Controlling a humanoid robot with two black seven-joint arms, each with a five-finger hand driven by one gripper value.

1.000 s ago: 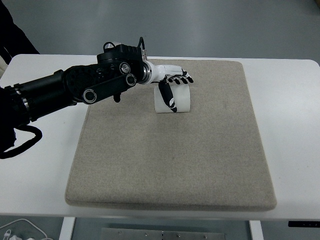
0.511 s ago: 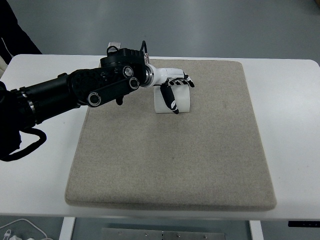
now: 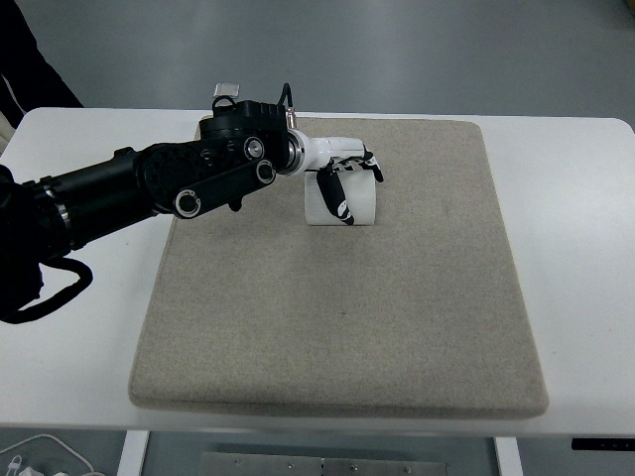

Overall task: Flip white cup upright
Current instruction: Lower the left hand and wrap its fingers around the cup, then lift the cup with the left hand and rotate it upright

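The left hand (image 3: 342, 171) is closed around the white cup (image 3: 342, 201), fingers over its top and the thumb down its near face. The cup sits directly under the palm, on the far part of a beige mat (image 3: 337, 327); it lies on its side. The right hand is out of view.

Handling assessment: the cup looks small, light and rigid, with a smooth wall that is probably slippery under hard fingertips. A hold across the middle of the wall, thumb opposing fingers, appears the safest purchase; a grip near the rim would likely let it pivot out.

Surface: the mat looks soft and textured, giving some friction and cushioning. It lies on a white counter (image 3: 575, 248). Beyond the hand, grey floor (image 3: 417, 50) is visible, and a cable (image 3: 40, 461) shows below the counter's near-left corner.
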